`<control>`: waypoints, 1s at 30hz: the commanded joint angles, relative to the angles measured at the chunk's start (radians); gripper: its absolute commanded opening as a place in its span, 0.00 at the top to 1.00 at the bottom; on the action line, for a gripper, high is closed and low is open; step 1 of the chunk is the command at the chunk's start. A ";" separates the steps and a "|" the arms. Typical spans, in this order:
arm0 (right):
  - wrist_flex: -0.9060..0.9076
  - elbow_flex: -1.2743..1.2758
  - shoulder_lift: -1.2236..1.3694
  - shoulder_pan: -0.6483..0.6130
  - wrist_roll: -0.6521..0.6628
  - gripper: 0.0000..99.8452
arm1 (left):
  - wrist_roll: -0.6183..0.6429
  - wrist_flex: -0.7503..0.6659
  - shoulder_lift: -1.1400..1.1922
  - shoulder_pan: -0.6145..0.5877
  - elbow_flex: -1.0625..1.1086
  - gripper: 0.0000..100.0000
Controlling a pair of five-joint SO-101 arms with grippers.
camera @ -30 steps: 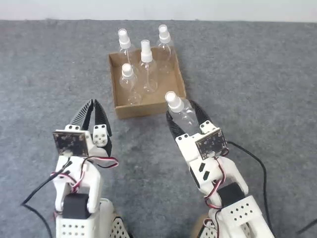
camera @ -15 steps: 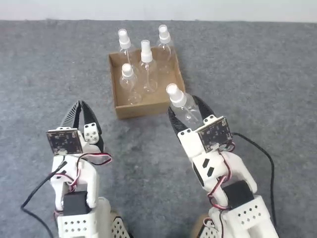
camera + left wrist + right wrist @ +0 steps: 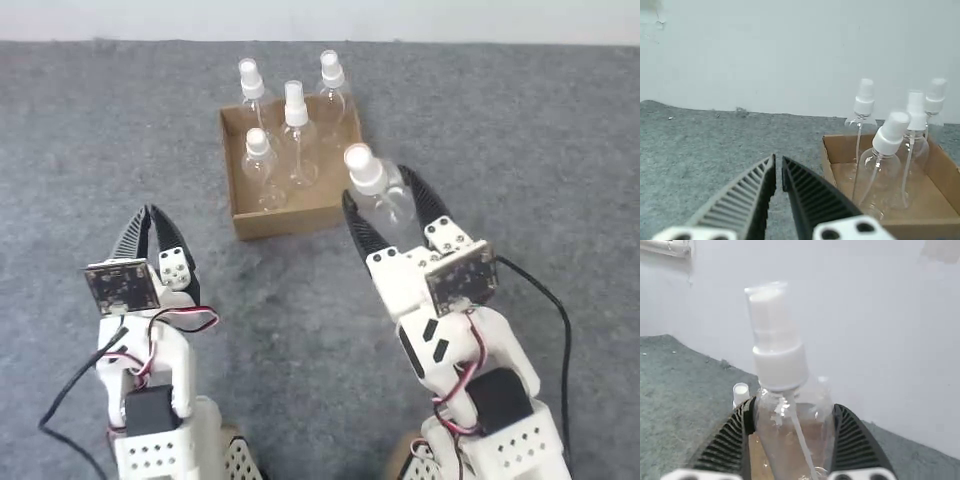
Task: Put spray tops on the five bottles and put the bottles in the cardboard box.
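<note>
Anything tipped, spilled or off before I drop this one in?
Nothing stands out. Four bottles stand upright in the cardboard box, each with its spray top on. The fifth bottle, also capped, is held in the right gripper near the box. The left gripper is shut and empty.

Upper centre: four clear plastic spray bottles [image 3: 285, 140] inside brown cardboard box [image 3: 290, 222]; fifth bottle [image 3: 364, 170], in right end effector [image 3: 380, 190], at its lower-right corner.

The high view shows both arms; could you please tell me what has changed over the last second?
The right tool, shut on a bottle, lifted it almost straight up, beside the near right corner of the box. The left tool swung leftward, away from the box. The box and the four bottles in it stayed put.
</note>
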 commanded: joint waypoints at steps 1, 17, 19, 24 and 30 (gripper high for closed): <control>-0.005 -0.135 0.084 -0.018 -0.009 0.99 | -0.009 -0.035 -0.017 -0.008 -0.008 0.99; -0.424 -0.232 0.598 -0.039 -0.011 0.99 | -0.009 -0.040 -0.015 -0.014 0.001 0.99; -0.486 -0.232 0.656 -0.039 -0.028 0.99 | -0.009 -0.063 -0.015 -0.014 0.008 0.99; -0.572 -0.232 0.743 -0.028 -0.138 0.99 | -0.006 -0.163 -0.015 -0.015 0.056 0.99; -0.495 -0.224 0.745 -0.061 -0.141 0.99 | -0.002 -0.236 -0.015 -0.015 0.076 0.99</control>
